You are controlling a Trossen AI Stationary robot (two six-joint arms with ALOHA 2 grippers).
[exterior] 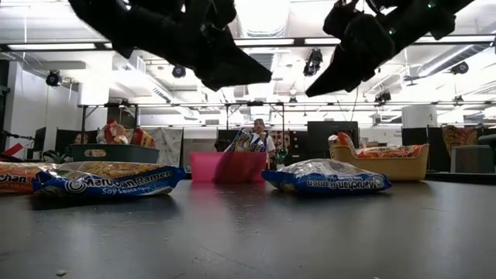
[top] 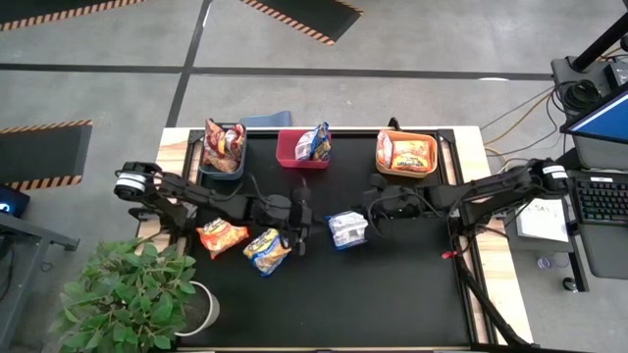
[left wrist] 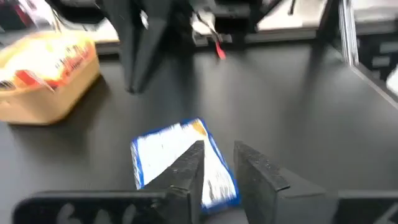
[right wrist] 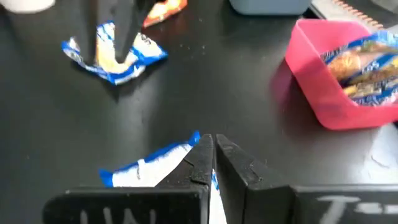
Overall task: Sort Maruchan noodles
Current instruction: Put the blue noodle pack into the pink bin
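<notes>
Loose packets: three Maruchan noodles lie on the black surface — an orange packet, a blue-and-yellow packet, and a silver-and-blue packet lying apart from those two.
Left tool: hangs above the surface between the blue-and-yellow and silver-and-blue packets, fingers slightly apart, holding nothing.
Right tool: hangs just beside the silver-and-blue packet, fingers pressed together, empty.
Bins at the far edge: grey bin, red bin and orange bin each already hold packets.
Step, as I judge it: between picks; three packets left.
Next move: widen one tool, lower over a packet, match it to its bin.
</notes>
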